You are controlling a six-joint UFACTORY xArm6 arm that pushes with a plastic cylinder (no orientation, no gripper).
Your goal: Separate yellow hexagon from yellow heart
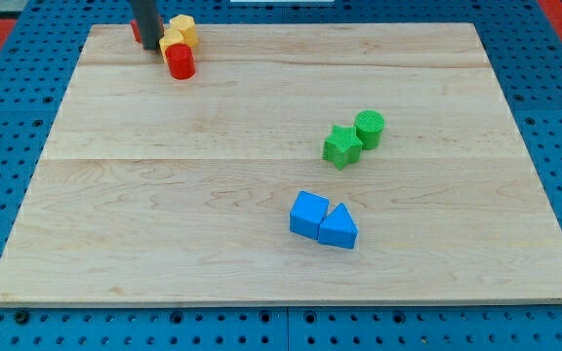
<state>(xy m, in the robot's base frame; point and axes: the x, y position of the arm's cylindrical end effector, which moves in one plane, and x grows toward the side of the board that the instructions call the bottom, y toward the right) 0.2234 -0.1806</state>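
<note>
Nearest the table's bottom edge, right of centre: a blue cube (307, 214) touching a blue triangular block (339, 228), both well in from the edge. Farther up, toward the right side: a green star (341, 146) touching a green cylinder (370, 129), well apart from the blue pair. Broad bare wooden table (164, 214) across most of the left half and the bottom left corner. Far off, hard against the top edge near the top left corner: a tight cluster. Red cylinder (180, 62) at its near side, touching the yellow heart (172, 41) just behind; yellow hexagon (183, 27) at the back, pressed against the heart and almost on the top edge. A sliver of another red block (137, 31) showing at the rod's left, shape not discernible. My tip (150, 47) planted just left of the yellow heart, touching or nearly so; no gripper here, just a bare rod holding nothing. Little room behind the hexagon; plenty of clear board to the cluster's right along the top edge and downward past the red cylinder.
</note>
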